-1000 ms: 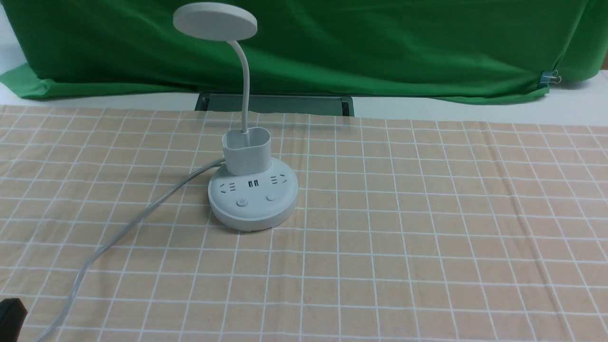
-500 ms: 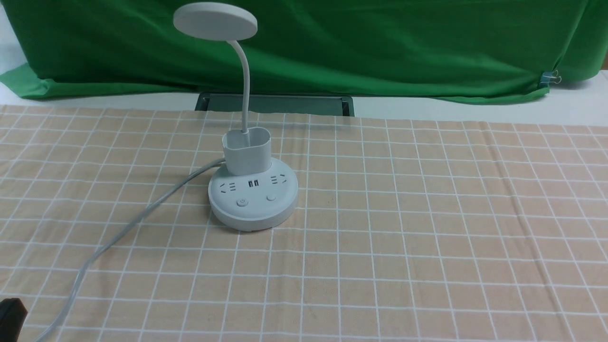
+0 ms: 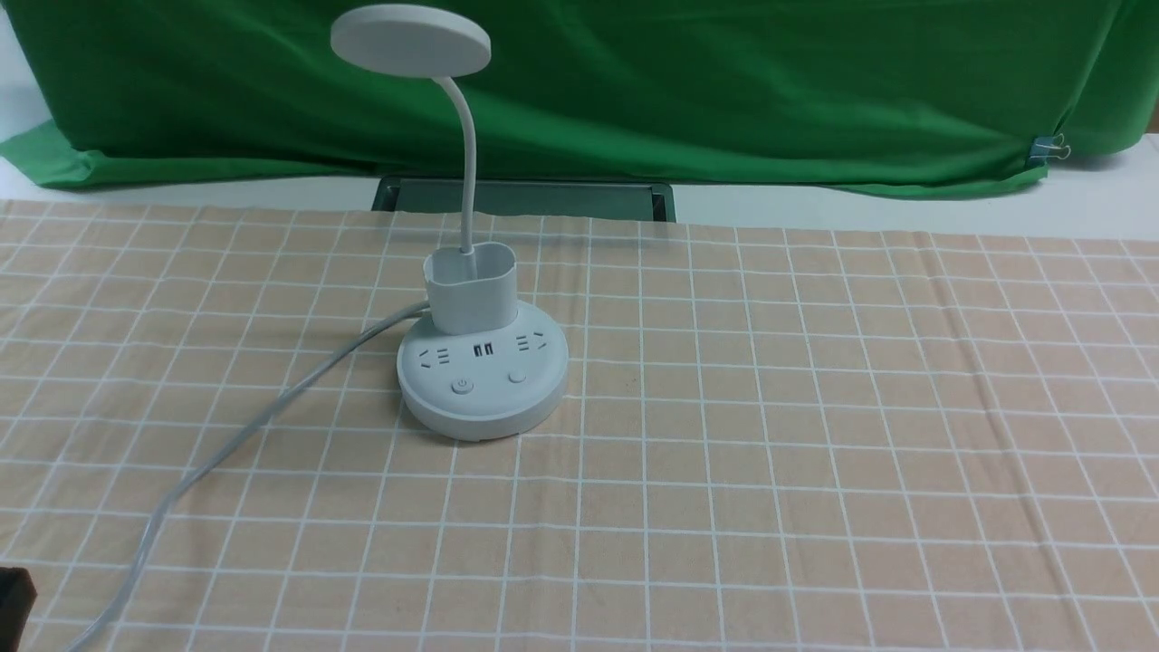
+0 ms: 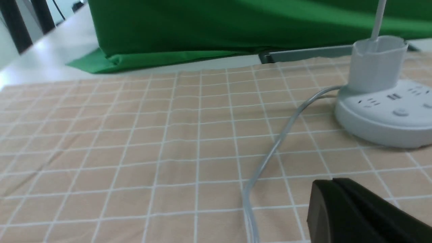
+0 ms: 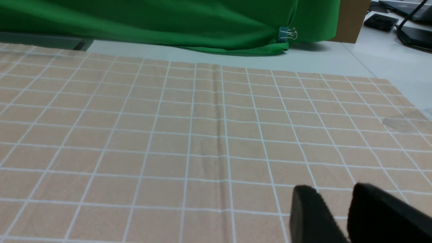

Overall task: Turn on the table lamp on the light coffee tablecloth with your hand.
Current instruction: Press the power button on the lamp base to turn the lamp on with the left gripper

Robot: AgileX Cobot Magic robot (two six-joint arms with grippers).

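White plastic table lamp (image 3: 471, 299) with a disc head and round base stood left of centre on the tan, grid-lined tablecloth (image 3: 815, 453). Its grey cord (image 3: 235, 444) trailed toward the left gripper (image 4: 332, 184), whose black fingers were pressed together, holding nothing. The right gripper (image 5: 334, 194), well apart from the lamp, had its fingers slightly parted and empty.

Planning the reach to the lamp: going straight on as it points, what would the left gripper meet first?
Hard to say: the grey cord lies across the tablecloth just ahead of the left gripper, which is held above it; the table lamp stands off to one side of that line. How high above the cord the gripper is, and whether it points level, is unclear; it may pass over.
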